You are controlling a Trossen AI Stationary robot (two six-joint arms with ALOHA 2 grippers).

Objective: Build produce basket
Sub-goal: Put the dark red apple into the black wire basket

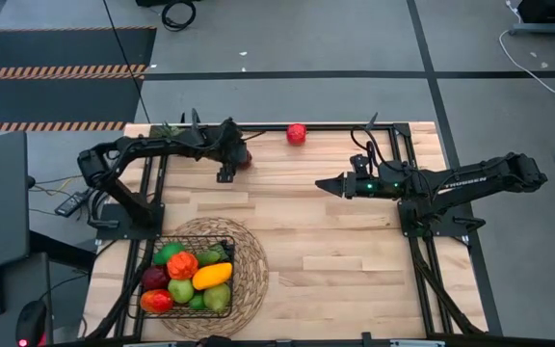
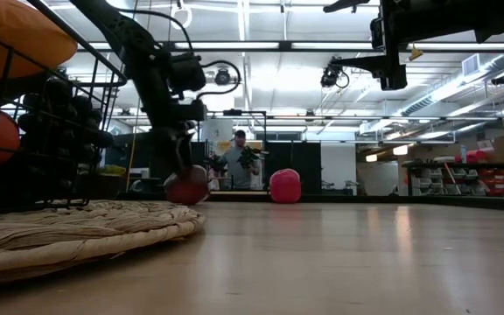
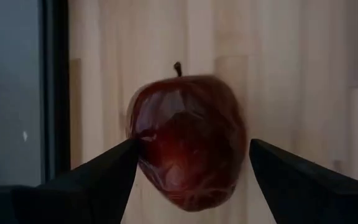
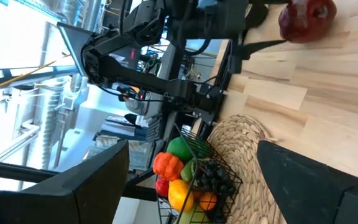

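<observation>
Both arms are dark, near black, built of jointed tubular segments; the left arm point(image 1: 152, 149) carries looping black cables along its links, and its base sits on a black plate bolted to a black rail frame; the right arm point(image 1: 461, 181) bears pale lettering along its forearm segment and a small green light near the wrist; thin black cables arch above its wrist housing; the left pincer point(image 3: 191, 177) has two flat, matte black fingers point(image 3: 92, 183) tapering to wedge-like tips; the right pincer point(image 4: 191, 186) shows the same broad dark fingers with smooth angular faces; seen from low, boxy black housings hang beneath the wrists.
</observation>
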